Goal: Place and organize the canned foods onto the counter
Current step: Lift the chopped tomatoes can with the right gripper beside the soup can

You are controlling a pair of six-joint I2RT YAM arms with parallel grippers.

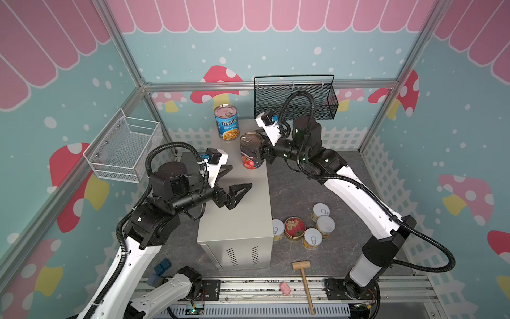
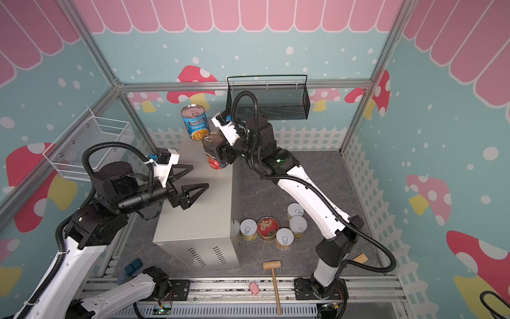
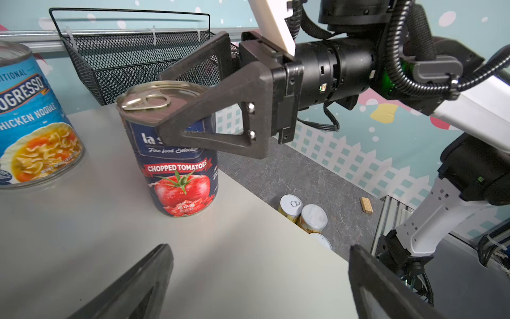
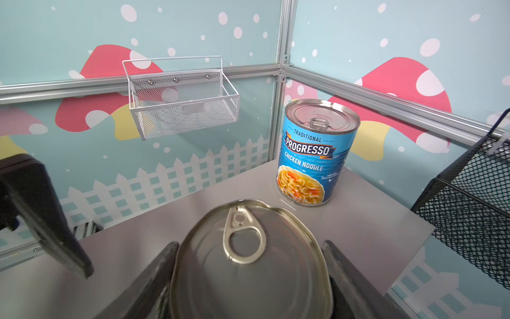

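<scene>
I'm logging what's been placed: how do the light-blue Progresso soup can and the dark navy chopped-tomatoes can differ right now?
The tall light-blue Progresso soup can stands free; the tall dark navy chopped-tomatoes can is clasped by the right gripper. The Progresso can is at the far end of the long beige metal counter; the navy can stands nearer, by its right edge. Both are upright on the counter with pull-tab lids.

A robot test cell in a lab, dressed up as a toy shop. Around the bench (image 1: 248,221) stands an aluminium frame (image 1: 193,86) carrying printed panels (image 1: 276,49): pink awning, mushrooms, white picket fence. Behind the bench a black mesh basket (image 1: 317,105) hangs on the frame by cable ties; a white wire basket (image 1: 124,149) hangs to its left. In front, two robot arms (image 1: 358,198) are bolted to a slotted rail (image 1: 262,290).
</scene>
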